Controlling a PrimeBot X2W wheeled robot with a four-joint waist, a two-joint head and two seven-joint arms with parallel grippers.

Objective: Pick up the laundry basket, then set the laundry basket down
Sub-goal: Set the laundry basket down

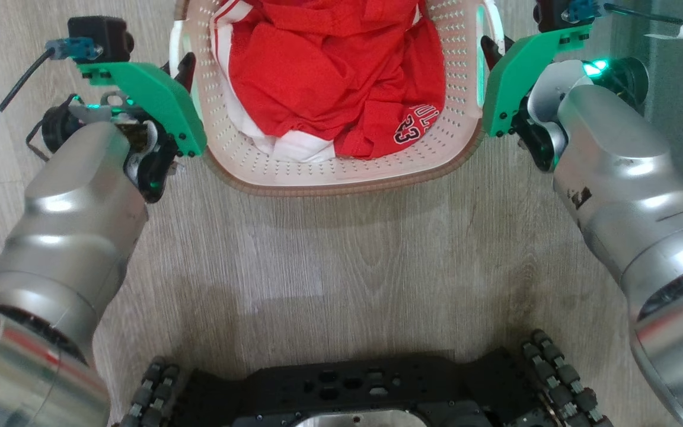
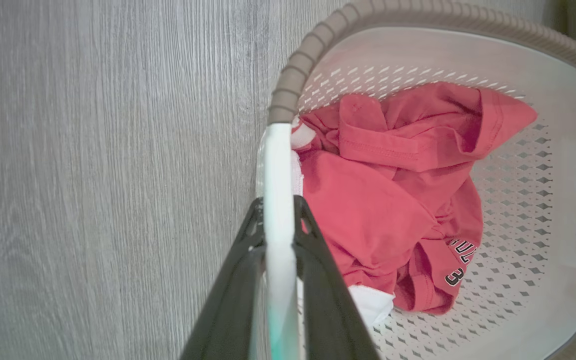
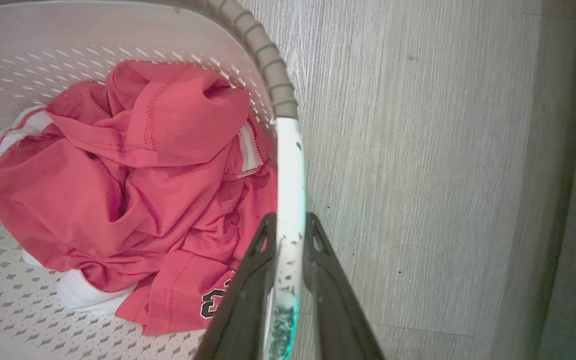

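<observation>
Working over grey wood-grain floor (image 1: 341, 255), own dark wheeled base (image 1: 347, 391) sitting well behind both claws.

Left claw (image 2: 278, 202): pinching shut on left white handle (image 2: 278, 155), one finger either side of the thin bar, tips reaching only partway along it. Right claw (image 3: 290, 220): doing the same on right white handle (image 3: 290, 160), closed tight, bar showing dark flecks close to the fingers.

Holding laundry basket (image 1: 341, 178) slung between the two claws, brown rim starting just beyond each claw's tips. Carrying red-and-white clothing (image 1: 329, 77) bunched inboard of both claws, heaped toward the middle. Not managing to tell whether the bottom is resting on the floor or hanging just clear. Reading the shadow under the near rim as a slight lift, as a judgement only.

Risks, guessing:
- Gripping thin smooth bars with narrow tips: slipping along a bar if arms are rising unevenly, tipping the basket toward the lower side.
- Spreading or squeezing the claws during the move: flexing the handles, popping one out of its pinch.
- Losing one side: dumping the clothing onto the floor.
- Setting down tilted: landing on one edge and rocking against the closed fingers.

Keeping both wrists level and matched looking like the safe call.
</observation>
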